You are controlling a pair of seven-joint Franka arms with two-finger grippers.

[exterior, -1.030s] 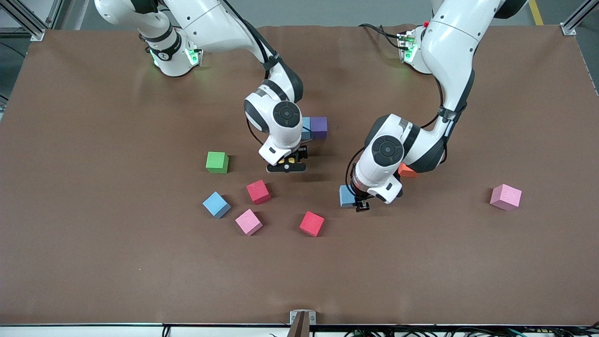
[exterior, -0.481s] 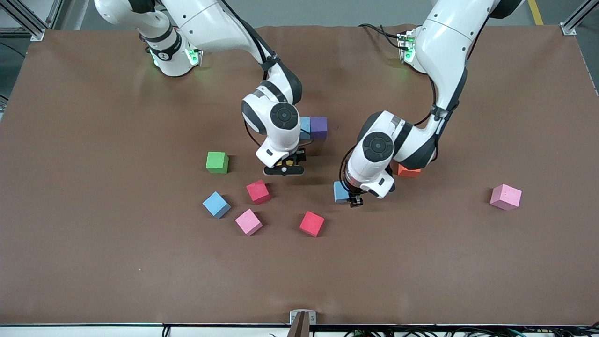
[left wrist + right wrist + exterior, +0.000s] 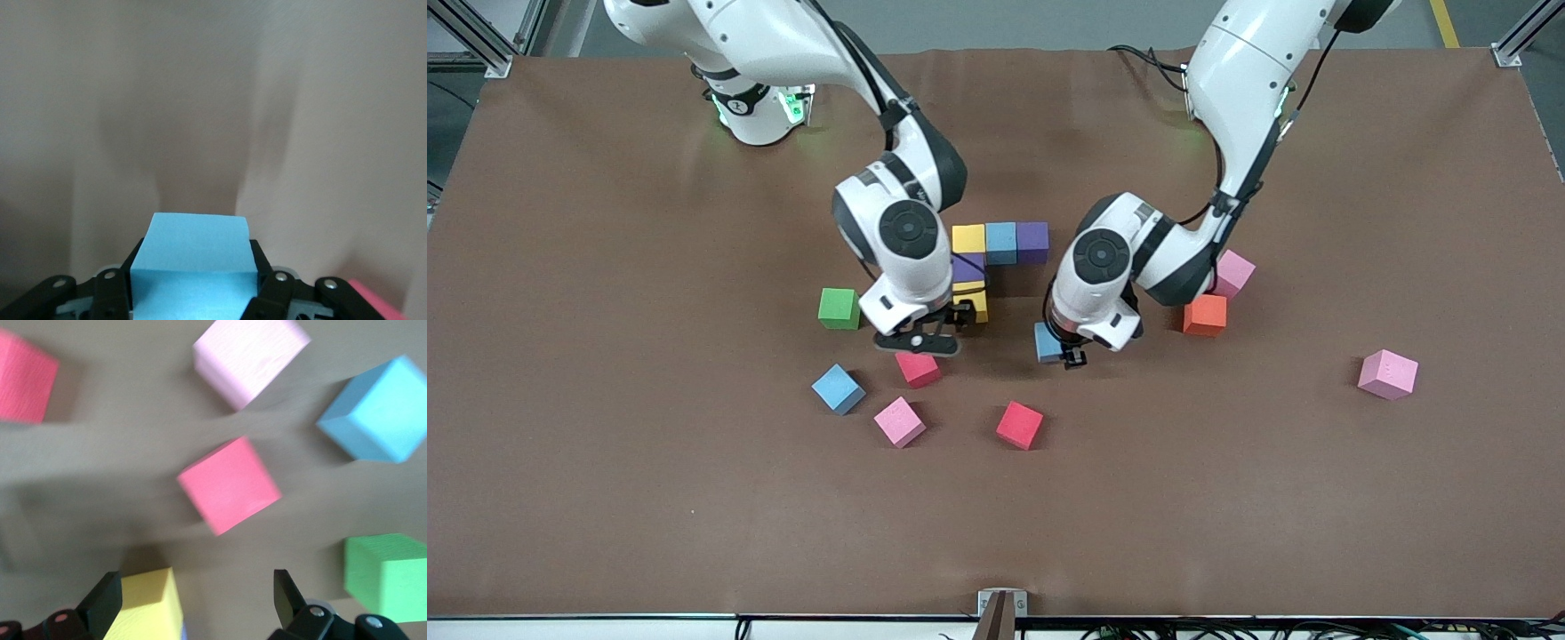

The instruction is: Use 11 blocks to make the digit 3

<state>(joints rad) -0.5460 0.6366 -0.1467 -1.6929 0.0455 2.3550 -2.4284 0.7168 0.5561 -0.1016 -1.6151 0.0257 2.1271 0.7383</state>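
Right now I have the left gripper (image 3: 1069, 357) clenched on a blue block (image 3: 1047, 342), its fingers (image 3: 273, 293) pressing the block's two sides; in the left wrist view the block (image 3: 193, 260) sits squarely between them over bare bench (image 3: 1227, 498).

I take the green cube (image 3: 839, 308) as my landmark. The partly built digit 3 (image 3: 987, 262) lies toward the left arm's end from it: a bar of yellow (image 3: 968, 238), blue (image 3: 1001, 243) and purple (image 3: 1032, 242) blocks, touching, farther from the front camera than the green cube, with a purple block (image 3: 967, 268) and a yellow block (image 3: 973, 300) running down from the bar's yellow end. The held blue block is over the bench, toward the left arm's end from that lower yellow block.

The right gripper (image 3: 918, 341) hangs with its fingers (image 3: 101, 603) spread wide and nothing between them, over a red block (image 3: 919, 368) just nearer the camera than the green cube.

Also nearer the camera than the green cube lie a loose blue block (image 3: 838, 388), a pink block (image 3: 899, 421) and a second red block (image 3: 1019, 425). An orange block (image 3: 1205, 315), another pink block (image 3: 1233, 272) and a third pink block (image 3: 1387, 373) lie well off toward the left arm's end.
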